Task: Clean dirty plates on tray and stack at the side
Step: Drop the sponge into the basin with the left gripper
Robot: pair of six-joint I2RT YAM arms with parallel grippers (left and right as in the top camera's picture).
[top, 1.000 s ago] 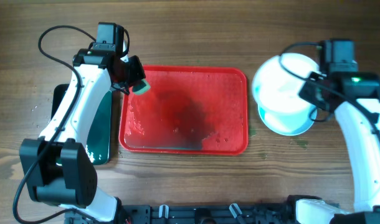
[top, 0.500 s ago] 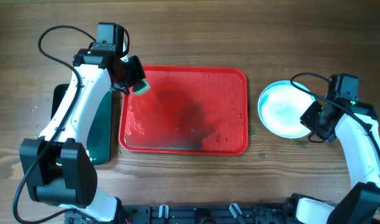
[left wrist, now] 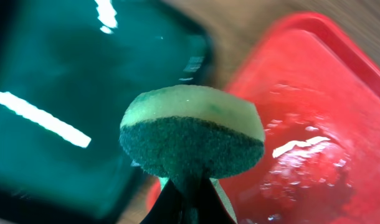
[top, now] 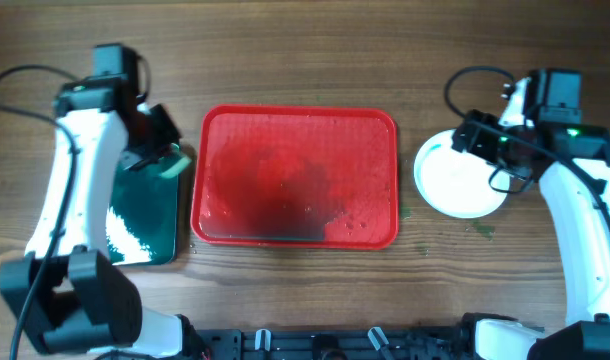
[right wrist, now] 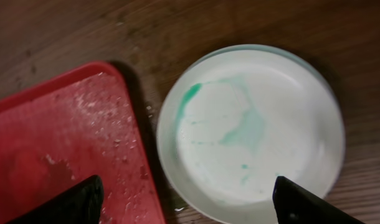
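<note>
The red tray (top: 295, 130) (right wrist: 59, 155) (left wrist: 327, 124) lies mid-table, wet and bare of plates. To its right, a white plate (top: 457, 182) (right wrist: 252, 134) with green-teal smears lies flat on another plate, and a mint-blue rim shows at its edge. My right gripper (top: 482, 150) (right wrist: 190, 208) hovers open above the plate, holding nothing, both fingertips clear of the tray. My left gripper (top: 163, 160) (left wrist: 189, 208) is shut on a green-yellow sponge (top: 174, 168) (left wrist: 193, 127), which hangs over the gap between the two trays.
A black tray with a green inside (top: 140, 215) (left wrist: 59, 93) lies left of the red tray. Water drops and green flecks dot the wood near the plate (top: 480, 230). The robot's base bar (top: 325, 345) runs along the table's front edge.
My right gripper lowered the plate onto another, light-blue plate right of the tray, opened and let go. My left arm carried the sponge left, from the tray's corner to the black tray's edge.
</note>
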